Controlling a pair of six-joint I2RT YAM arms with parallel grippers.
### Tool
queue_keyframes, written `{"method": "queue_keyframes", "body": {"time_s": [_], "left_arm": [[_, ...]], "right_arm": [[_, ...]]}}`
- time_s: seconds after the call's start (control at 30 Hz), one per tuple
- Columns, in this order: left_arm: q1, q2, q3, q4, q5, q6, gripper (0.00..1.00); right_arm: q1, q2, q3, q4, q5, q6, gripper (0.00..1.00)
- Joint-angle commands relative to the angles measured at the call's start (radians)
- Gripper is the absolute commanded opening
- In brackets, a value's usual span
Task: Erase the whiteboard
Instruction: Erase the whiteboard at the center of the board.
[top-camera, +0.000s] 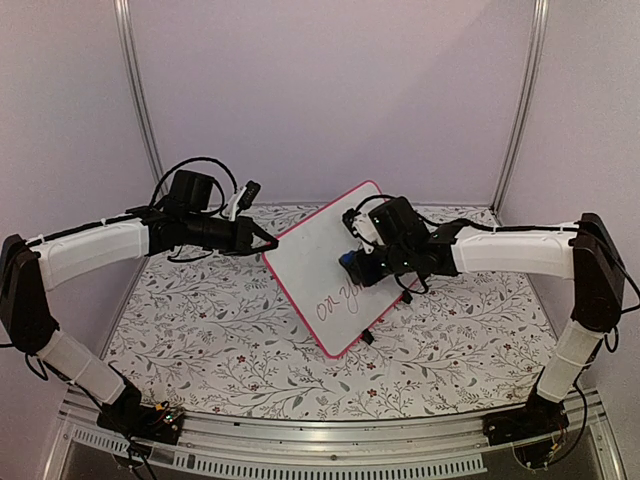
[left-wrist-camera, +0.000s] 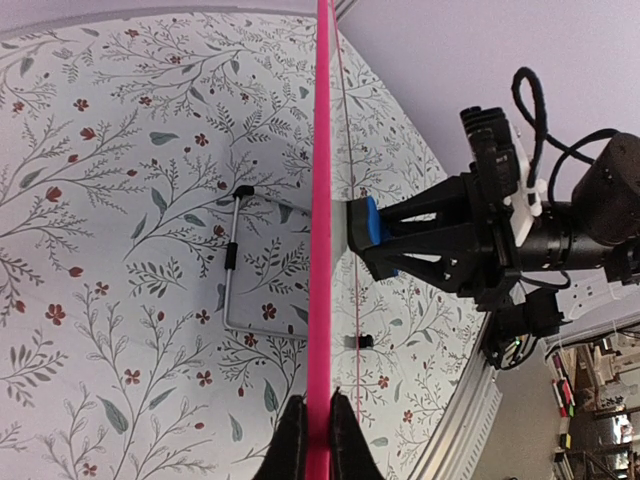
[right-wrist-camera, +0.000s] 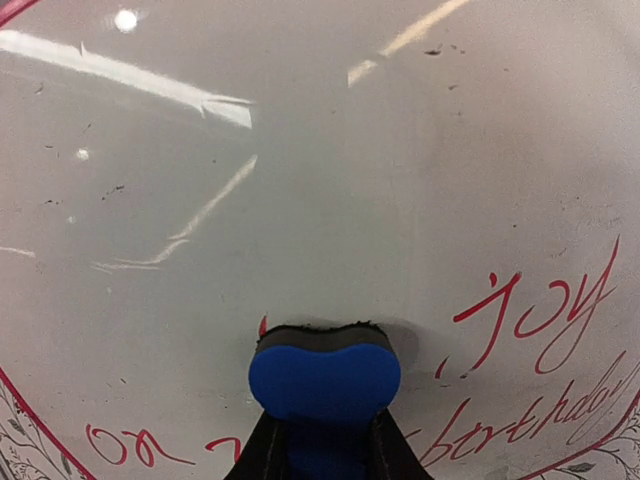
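Note:
The whiteboard (top-camera: 325, 265) with its pink-red frame stands tilted on the table, red handwriting along its lower part. My left gripper (top-camera: 268, 241) is shut on its left frame edge; the left wrist view shows the frame (left-wrist-camera: 320, 250) edge-on between the fingertips (left-wrist-camera: 289, 440). My right gripper (top-camera: 356, 265) is shut on a blue eraser (right-wrist-camera: 324, 375) and presses its dark felt face against the board's surface (right-wrist-camera: 300, 180), amid the red writing (right-wrist-camera: 540, 310). The eraser also shows in the left wrist view (left-wrist-camera: 364, 224), touching the board.
The table is covered with a floral cloth (top-camera: 220, 330). The board's wire stand (left-wrist-camera: 232, 260) rests on the cloth behind it, and a black clip foot (top-camera: 367, 338) sits at the lower corner. Grey walls and metal posts (top-camera: 140, 100) enclose the back.

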Motion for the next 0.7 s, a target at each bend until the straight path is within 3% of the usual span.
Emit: {"method": "queue_keyframes", "body": {"time_s": [0.0, 0.43, 0.67], "left_arm": [[-0.007, -0.02, -0.007, 0.023, 0.036, 0.04, 0.0], [-0.008, -0.023, -0.007, 0.023, 0.036, 0.041, 0.0], [-0.008, -0.024, -0.007, 0.023, 0.036, 0.039, 0.0]], "right_arm": [[0.016, 0.016, -0.049, -0.093, -0.028, 0.014, 0.0], [0.028, -0.024, -0.086, -0.118, -0.012, 0.021, 0.0], [0.028, -0.061, -0.017, -0.094, 0.007, 0.005, 0.0]]}}
